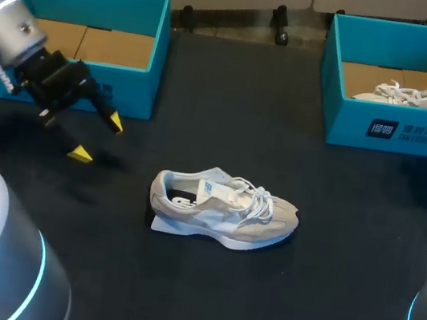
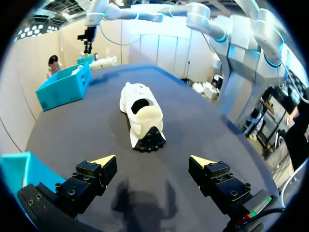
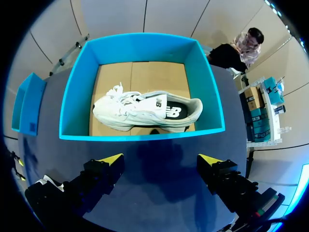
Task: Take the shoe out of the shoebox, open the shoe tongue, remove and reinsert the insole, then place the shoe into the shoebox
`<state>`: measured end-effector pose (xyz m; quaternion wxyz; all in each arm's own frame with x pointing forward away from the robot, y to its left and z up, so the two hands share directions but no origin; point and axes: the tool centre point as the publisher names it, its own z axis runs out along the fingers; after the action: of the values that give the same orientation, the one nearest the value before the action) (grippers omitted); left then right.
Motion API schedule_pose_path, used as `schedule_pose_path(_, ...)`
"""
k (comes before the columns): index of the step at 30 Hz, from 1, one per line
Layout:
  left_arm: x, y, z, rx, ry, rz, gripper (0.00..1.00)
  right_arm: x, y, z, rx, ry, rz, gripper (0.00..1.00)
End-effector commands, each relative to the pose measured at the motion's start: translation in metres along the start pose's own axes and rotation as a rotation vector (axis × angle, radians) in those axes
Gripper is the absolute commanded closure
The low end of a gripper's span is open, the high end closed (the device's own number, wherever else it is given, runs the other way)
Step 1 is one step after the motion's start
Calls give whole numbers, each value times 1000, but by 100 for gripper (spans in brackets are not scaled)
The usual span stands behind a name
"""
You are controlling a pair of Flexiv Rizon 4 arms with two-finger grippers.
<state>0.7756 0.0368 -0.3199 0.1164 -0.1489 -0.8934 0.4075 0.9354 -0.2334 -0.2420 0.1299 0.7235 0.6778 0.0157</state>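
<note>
Teal cardboard makes both boxes on the dark worktop [image 1: 176, 292]: the left shoebox [image 1: 92, 1] stands at the far left corner with only its brown bottom showing, and the right shoebox [image 1: 413, 131] stands at the far right corner. The grey and white shoe [image 1: 223, 209] is out of the boxes and lies on the worktop near the middle, well apart from both of them. Its toe points to my right side and its heel to my left, and the white laces lie loose over the tongue. The left tool [image 1: 97, 138] hangs low over the worktop, just in front of the left shoebox. Its two yellow-tipped fingers are spread wide and nothing is between them. In the left wrist view the shoe is ahead of this tool, apart from it, with the heel end turned toward the fingers. The right tool [image 3: 161, 159] hangs over the right shoebox. Its fingers are also spread wide and they hold nothing. A second shoe [image 3: 145, 111], white with a dark inside, sits upright on the brown bottom of that box.
</note>
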Motion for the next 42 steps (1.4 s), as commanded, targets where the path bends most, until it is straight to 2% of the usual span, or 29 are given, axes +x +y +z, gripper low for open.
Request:
schedule_pose_path(1, 8, 10, 4, 97, -21, -10, 0, 0, -1, 0, -2, 0, 1, 0)
schedule_pose_path(7, 18, 18, 6, 204, -81, -46, 0, 0, -1, 0, -2, 0, 1, 0)
schedule_pose_path(14, 24, 23, 9, 286, -139, -54, 0, 0, -1, 0, -2, 0, 1, 0)
schedule_pose_path(21, 30, 32, 15, 300, -168, -48, 0, 0, -1, 0, -2, 0, 1, 0)
schedule_pose_path(37, 30, 32, 15, 300, -168, -48, 0, 0, -1, 0, -2, 0, 1, 0)
schedule_pose_path(42, 27, 33, 27, 311, -254, -113, 0, 0, -1, 0, -2, 0, 1, 0)
